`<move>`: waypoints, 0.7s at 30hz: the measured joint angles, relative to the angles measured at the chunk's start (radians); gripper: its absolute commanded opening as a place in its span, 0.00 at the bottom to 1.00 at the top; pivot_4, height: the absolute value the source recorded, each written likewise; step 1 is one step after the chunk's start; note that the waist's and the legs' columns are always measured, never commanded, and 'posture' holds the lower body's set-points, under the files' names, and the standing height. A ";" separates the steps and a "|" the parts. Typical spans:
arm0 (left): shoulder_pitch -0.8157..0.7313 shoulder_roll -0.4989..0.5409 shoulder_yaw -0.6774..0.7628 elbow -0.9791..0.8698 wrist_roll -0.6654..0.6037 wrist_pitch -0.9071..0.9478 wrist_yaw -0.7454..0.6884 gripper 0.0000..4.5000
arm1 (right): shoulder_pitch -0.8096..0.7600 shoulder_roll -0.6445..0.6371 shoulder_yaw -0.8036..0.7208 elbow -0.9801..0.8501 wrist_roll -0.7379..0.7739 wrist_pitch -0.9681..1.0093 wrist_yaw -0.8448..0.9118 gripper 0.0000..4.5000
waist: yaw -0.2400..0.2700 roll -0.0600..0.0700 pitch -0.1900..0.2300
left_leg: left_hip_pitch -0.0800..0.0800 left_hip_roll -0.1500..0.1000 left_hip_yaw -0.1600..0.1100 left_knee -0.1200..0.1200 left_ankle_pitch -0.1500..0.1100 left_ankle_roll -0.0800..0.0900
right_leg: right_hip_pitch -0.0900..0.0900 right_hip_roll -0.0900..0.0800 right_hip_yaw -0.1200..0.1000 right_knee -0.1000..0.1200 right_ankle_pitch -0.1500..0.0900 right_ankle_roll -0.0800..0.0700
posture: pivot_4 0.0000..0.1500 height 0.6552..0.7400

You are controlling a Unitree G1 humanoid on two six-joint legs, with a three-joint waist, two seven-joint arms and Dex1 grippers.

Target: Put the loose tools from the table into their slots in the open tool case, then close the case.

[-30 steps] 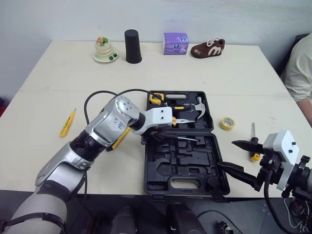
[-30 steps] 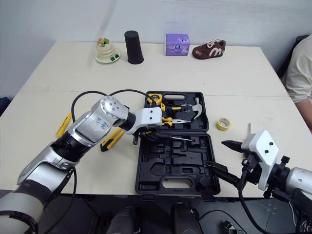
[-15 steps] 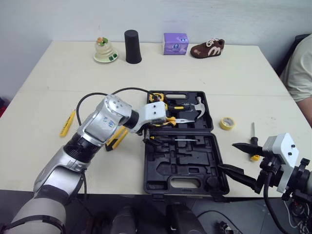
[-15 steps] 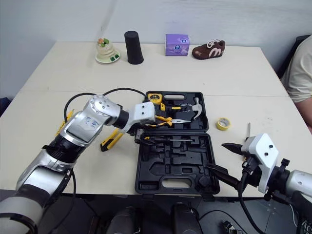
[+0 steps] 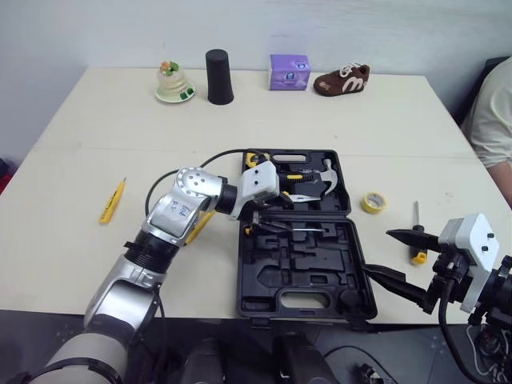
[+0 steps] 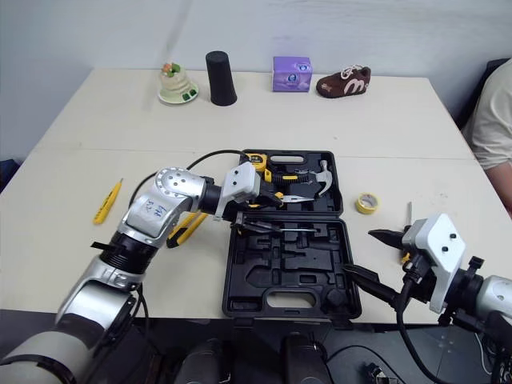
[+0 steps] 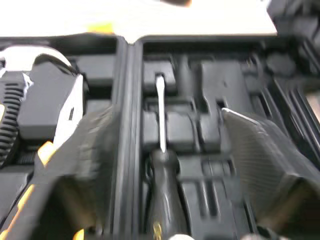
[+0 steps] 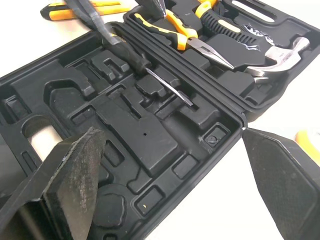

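Case (image 5: 320,266): black moulded plastic, lying open flat on the pale table (image 5: 96,136). Far half held a chrome-headed hammer (image 5: 326,174), yellow-handled pliers (image 5: 292,194) and a tape measure (image 5: 254,160). Black-handled screwdriver (image 5: 298,228), thin steel shaft, lay in a slot by the hinge. Left gripper (image 7: 162,120) was spread, fingers either side of that screwdriver, gripping nothing. Right gripper (image 5: 379,252) gaped wide and empty off the case's right front corner. Loose on the table: yellow knife (image 5: 194,226), yellow tape roll (image 5: 372,202), small screwdriver (image 5: 416,232).

Tool case (image 6: 282,266) open; screwdriver (image 6: 293,229) inside.
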 measured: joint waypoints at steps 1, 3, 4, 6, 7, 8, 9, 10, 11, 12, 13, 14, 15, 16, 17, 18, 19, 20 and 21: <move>0.007 -0.004 0.007 0.013 -0.007 -0.013 -0.008 0.32 | 0.000 0.000 0.001 0.001 -0.001 0.000 0.000 1.00 | 0.000 0.000 0.000 | 0.000 0.000 0.000 0.000 0.000 0.000 | 0.000 0.000 0.000 0.000 0.000 0.000 | 1.00 0.88; 0.014 -0.010 0.011 0.043 -0.015 -0.027 -0.025 0.14 | -0.004 0.000 0.002 0.003 -0.002 0.000 0.000 1.00 | 0.002 0.000 0.000 | 0.000 0.000 0.000 0.000 0.000 0.000 | 0.000 0.000 0.000 0.000 0.000 0.000 | 1.00 0.88; 0.018 -0.013 0.011 0.049 -0.015 -0.030 -0.029 0.02 | -0.006 0.000 0.002 0.003 -0.003 0.000 0.000 1.00 | 0.002 0.000 0.000 | 0.000 0.000 0.000 0.000 0.000 0.000 | 0.000 0.000 0.000 0.000 0.000 0.000 | 1.00 0.88; 0.019 -0.022 0.009 0.073 -0.013 -0.043 -0.029 0.01 | -0.008 0.000 0.002 0.003 -0.006 0.000 0.001 1.00 | 0.003 0.000 0.000 | 0.000 0.000 0.000 0.001 0.000 0.000 | 0.000 0.000 0.000 0.000 0.000 0.000 | 1.00 0.88; 0.021 -0.023 0.006 0.078 -0.010 -0.049 -0.029 0.01 | -0.009 0.000 0.002 0.003 -0.007 0.000 0.001 1.00 | 0.003 0.000 0.000 | 0.000 0.000 0.000 0.001 0.000 0.000 | 0.000 0.000 0.000 0.000 0.000 0.000 | 1.00 0.88; 0.024 -0.024 0.001 0.081 -0.003 -0.053 -0.028 0.01 | -0.009 0.000 0.003 0.004 -0.010 0.000 0.002 1.00 | 0.004 0.000 0.000 | 0.000 0.000 0.000 0.001 0.000 0.000 | 0.000 0.000 0.000 0.000 0.000 0.000 | 1.00 0.88; 0.024 -0.025 -0.010 0.087 0.007 -0.056 -0.028 0.01 | -0.009 0.000 0.004 0.005 -0.010 0.000 0.003 1.00 | 0.004 0.000 0.000 | 0.000 -0.001 0.000 0.001 0.000 0.000 | 0.000 0.000 0.000 0.000 0.000 0.000 | 1.00 0.88; 0.024 -0.027 -0.021 0.098 0.020 -0.054 -0.025 0.01 | -0.009 0.000 0.004 0.005 -0.011 0.000 0.003 1.00 | 0.004 0.000 0.000 | 0.000 -0.001 0.000 0.001 0.000 0.000 | 0.000 0.000 0.000 0.000 0.000 0.000 | 1.00 0.88; 0.024 -0.027 -0.032 0.111 0.033 -0.047 -0.021 0.01 | -0.010 0.000 0.004 0.006 -0.011 0.000 0.003 1.00 | 0.004 0.000 0.000 | 0.000 -0.001 0.000 0.001 0.000 0.000 | 0.000 0.000 0.000 0.000 0.000 0.000 | 1.00 0.88; 0.025 -0.026 -0.042 0.119 0.046 -0.040 -0.018 0.01 | -0.010 0.000 0.004 0.007 -0.011 0.000 0.003 1.00 | 0.003 0.000 0.000 | 0.000 0.000 0.000 0.001 0.000 0.000 | 0.000 0.000 0.000 0.000 0.000 0.000 | 1.00 0.88; 0.024 -0.026 -0.048 0.119 0.052 -0.038 -0.019 0.01 | -0.010 0.000 0.004 0.008 -0.012 0.000 0.003 1.00 | 0.003 0.000 0.000 | 0.000 0.000 0.000 0.001 0.000 0.000 | 0.000 0.000 0.000 0.000 0.000 0.000 | 1.00 0.88; 0.019 -0.026 -0.064 0.116 0.065 -0.037 -0.019 0.01 | -0.011 0.000 0.004 0.009 -0.012 0.000 0.003 1.00 | 0.003 0.000 0.000 | 0.000 0.000 0.000 0.001 0.000 0.001 | 0.001 0.000 0.000 0.000 0.000 0.000 | 1.00 0.88; 0.016 -0.026 -0.073 0.116 0.071 -0.036 -0.019 0.01 | -0.011 0.000 0.004 0.009 -0.012 0.000 0.003 1.00 | 0.003 0.000 0.000 | 0.000 0.000 0.000 0.001 0.000 0.001 | 0.001 0.000 0.000 0.000 0.000 0.000 | 1.00 0.88; 0.016 -0.028 -0.082 0.116 0.082 -0.035 -0.016 0.01 | -0.011 0.000 0.004 0.009 -0.013 0.000 0.003 1.00 | 0.003 0.000 0.000 | 0.001 0.000 0.000 0.001 0.000 0.001 | 0.002 0.000 0.000 0.000 0.000 0.001 | 1.00 0.88; 0.014 -0.034 -0.096 0.118 0.096 -0.034 -0.005 0.01 | -0.011 0.000 0.004 0.009 -0.013 0.000 0.003 1.00 | 0.004 0.000 -0.001 | 0.001 0.000 -0.001 0.002 -0.001 0.001 | 0.003 0.000 0.000 0.000 0.000 0.001 | 1.00 0.88; 0.014 -0.039 -0.103 0.122 0.105 -0.035 0.008 0.01 | -0.010 0.000 0.004 0.009 -0.013 0.000 0.004 1.00 | 0.004 0.000 -0.001 | 0.001 -0.001 -0.001 0.003 -0.001 0.002 | 0.003 0.000 0.000 0.000 0.001 0.001 | 1.00 0.88; 0.011 -0.039 -0.111 0.124 0.115 -0.036 0.018 0.01 | -0.006 0.000 0.004 0.009 -0.015 0.000 0.006 1.00 | 0.004 0.000 -0.001 | 0.002 -0.001 -0.001 0.004 -0.001 0.003 | 0.004 -0.001 0.000 0.000 0.001 0.002 | 1.00 0.88; 0.006 -0.039 -0.119 0.123 0.128 -0.034 0.027 0.01 | 0.002 0.000 0.004 0.009 -0.018 0.000 0.009 1.00 | 0.004 0.000 -0.002 | 0.002 -0.001 -0.001 0.004 -0.002 0.004 | 0.005 -0.001 0.000 0.000 0.001 0.002 | 1.00 0.88; 0.004 -0.038 -0.127 0.121 0.137 -0.031 0.034 0.01 | 0.009 0.000 0.004 0.009 -0.021 0.000 0.011 1.00 | 0.004 0.000 -0.003 | 0.004 -0.001 -0.001 0.004 -0.003 0.005 | 0.007 -0.001 0.000 0.000 0.001 0.002 | 1.00 0.88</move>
